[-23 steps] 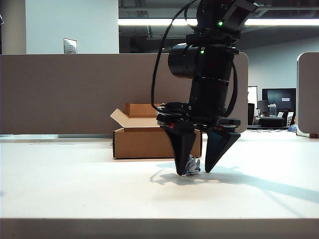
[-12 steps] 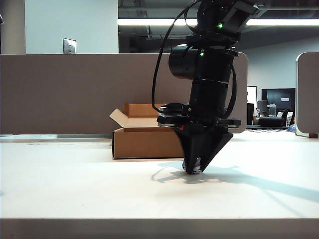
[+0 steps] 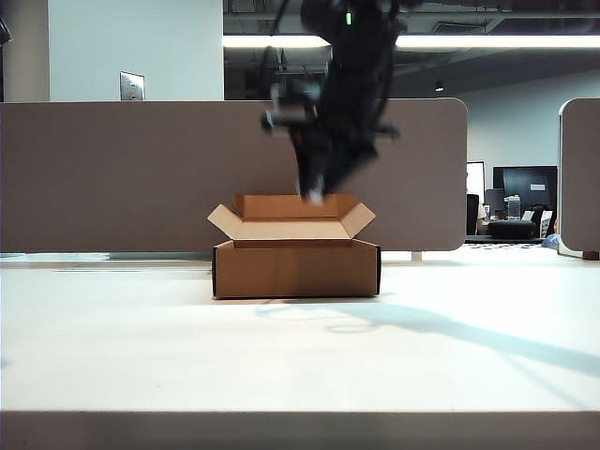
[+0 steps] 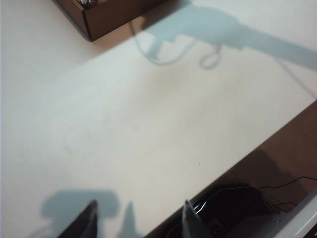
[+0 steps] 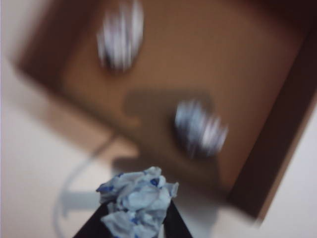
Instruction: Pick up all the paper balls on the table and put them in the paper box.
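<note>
Ball (image 5: 136, 201) clenched in right gripper (image 5: 134, 218) above box (image 3: 295, 267); two balls (image 5: 120, 33) already inside. Light, soft, crushable wad; best pinched across middle. Left gripper (image 4: 140, 220) agape, empty, over table (image 4: 148, 124).

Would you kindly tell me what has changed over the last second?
The right pincer closed on the paper ball on the table and lifted it above the box. The box and the open left pincer stayed put.
</note>
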Controlling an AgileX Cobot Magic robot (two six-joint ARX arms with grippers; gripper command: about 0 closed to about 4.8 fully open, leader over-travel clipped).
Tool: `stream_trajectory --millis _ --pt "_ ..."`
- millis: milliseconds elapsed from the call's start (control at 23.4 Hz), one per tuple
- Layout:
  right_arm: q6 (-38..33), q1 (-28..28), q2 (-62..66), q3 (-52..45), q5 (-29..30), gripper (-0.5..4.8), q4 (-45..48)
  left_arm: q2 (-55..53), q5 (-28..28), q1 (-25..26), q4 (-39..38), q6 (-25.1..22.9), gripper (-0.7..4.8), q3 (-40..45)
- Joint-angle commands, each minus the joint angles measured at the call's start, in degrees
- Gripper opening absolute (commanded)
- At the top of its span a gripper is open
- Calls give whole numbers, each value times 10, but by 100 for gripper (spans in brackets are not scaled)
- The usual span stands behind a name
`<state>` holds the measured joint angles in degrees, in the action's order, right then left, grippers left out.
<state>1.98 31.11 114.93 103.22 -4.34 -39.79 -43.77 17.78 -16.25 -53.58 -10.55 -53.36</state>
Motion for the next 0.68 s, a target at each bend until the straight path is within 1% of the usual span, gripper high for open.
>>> stream_trajectory --millis 43,257,342,385,513,556,685 --pt "-10 -6 4 38 -3 138 60 1 0 0 5 0 210 0" --pt "-11 -17 36 85 -21 140 102 1 -2 0 6 0 211 0" --pt "-11 -23 53 96 -21 171 111 1 -2 0 7 0 210 0" --pt "-11 -24 60 98 -22 203 115 1 -2 0 8 0 211 0" --pt "-11 -29 80 98 -22 357 129 1 -2 0 10 0 210 0" --pt "-11 -30 85 98 -21 394 131 1 -2 0 10 0 210 0" --pt "-11 -30 89 99 -20 400 132 1 -2 0 10 1 210 0"
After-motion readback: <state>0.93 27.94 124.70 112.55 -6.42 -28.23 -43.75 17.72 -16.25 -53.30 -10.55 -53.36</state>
